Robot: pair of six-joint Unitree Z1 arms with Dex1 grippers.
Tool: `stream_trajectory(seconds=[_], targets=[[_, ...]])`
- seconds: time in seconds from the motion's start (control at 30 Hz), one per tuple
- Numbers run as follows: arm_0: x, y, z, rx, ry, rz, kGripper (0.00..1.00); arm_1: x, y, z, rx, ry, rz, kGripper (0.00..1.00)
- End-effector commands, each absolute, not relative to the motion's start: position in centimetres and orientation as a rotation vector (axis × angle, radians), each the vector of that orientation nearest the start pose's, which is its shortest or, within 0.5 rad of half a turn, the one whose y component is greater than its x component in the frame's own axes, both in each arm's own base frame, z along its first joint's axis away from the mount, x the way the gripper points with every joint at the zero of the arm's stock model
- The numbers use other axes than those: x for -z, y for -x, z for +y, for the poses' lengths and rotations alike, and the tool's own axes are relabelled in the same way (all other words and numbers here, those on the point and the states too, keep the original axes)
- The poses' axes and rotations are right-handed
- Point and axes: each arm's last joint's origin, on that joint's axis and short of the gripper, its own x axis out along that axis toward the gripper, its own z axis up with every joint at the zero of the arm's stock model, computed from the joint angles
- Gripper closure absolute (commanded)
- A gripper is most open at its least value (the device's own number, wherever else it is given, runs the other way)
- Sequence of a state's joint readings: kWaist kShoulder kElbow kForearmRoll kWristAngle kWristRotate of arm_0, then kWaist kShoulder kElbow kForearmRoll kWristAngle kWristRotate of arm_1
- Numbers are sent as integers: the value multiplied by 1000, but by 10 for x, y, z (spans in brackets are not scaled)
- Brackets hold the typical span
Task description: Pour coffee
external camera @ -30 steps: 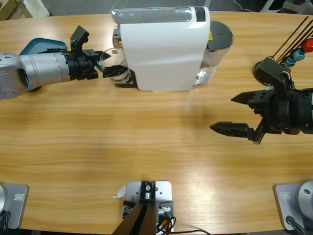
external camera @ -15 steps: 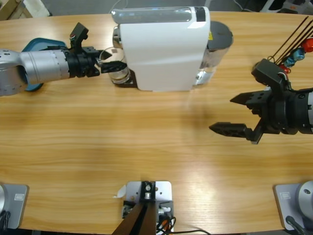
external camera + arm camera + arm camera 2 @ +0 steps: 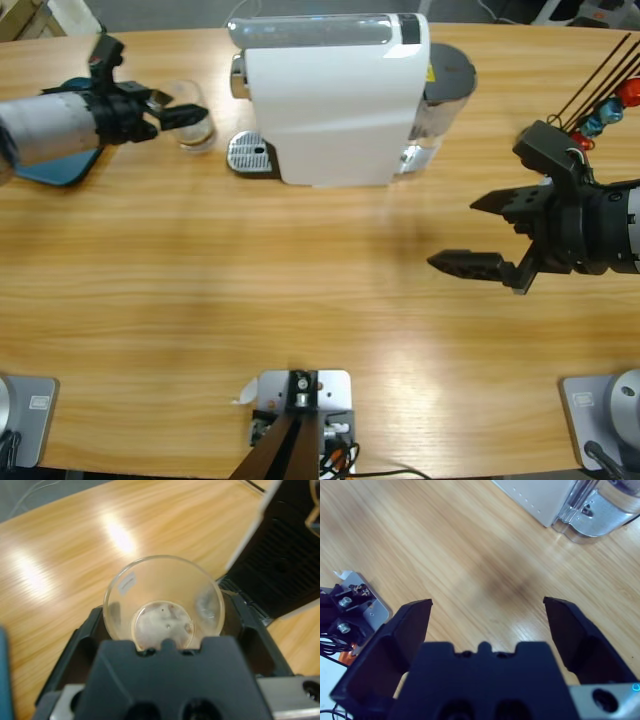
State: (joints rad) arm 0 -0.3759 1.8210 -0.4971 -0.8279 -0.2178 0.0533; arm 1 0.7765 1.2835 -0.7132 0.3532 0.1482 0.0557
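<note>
A small clear glass [image 3: 197, 138] hangs left of the white coffee machine [image 3: 335, 100], and my left gripper [image 3: 192, 122] is shut on it. The left wrist view looks down into the glass [image 3: 165, 575], held between the jaws of my left gripper [image 3: 165, 615]. Its bottom looks pale, and a little coffee shows in it. The machine's metal drip tray [image 3: 250, 155] stands bare. Far to the right, my right gripper [image 3: 455, 233] hovers over bare table, open with nothing between its fingers. The right wrist view shows my right gripper [image 3: 487, 601] over the wood.
A teal flat object [image 3: 55, 168] lies under the left arm at the table's left edge. Red and blue capsules [image 3: 612, 108] hang on a black wire stand at the far right. The machine's water tank [image 3: 600, 510] is at its right end.
My left gripper has pulled the glass off the drip tray and carried it left, away from the machine. The right arm has not moved.
</note>
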Motion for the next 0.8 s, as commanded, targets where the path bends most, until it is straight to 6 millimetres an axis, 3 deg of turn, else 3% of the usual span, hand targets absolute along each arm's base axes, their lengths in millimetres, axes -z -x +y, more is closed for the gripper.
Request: stream_trajectory(seconds=[0.03, 0.2, 0.5, 0.8], targets=[[-223, -247, -72, 389, -85, 464, 570, -271, -127, 139, -844, 241, 956, 0], [-230, -247, -42, 221, -72, 460, 570, -271, -127, 138, -847, 240, 957, 0], [-222, -256, 6, 8, -13, 480, 570, -271, -127, 139, -856, 237, 963, 0], [-190, -276, 21, -49, 18, 505, 570, -270, -128, 140, -854, 240, 972, 0]])
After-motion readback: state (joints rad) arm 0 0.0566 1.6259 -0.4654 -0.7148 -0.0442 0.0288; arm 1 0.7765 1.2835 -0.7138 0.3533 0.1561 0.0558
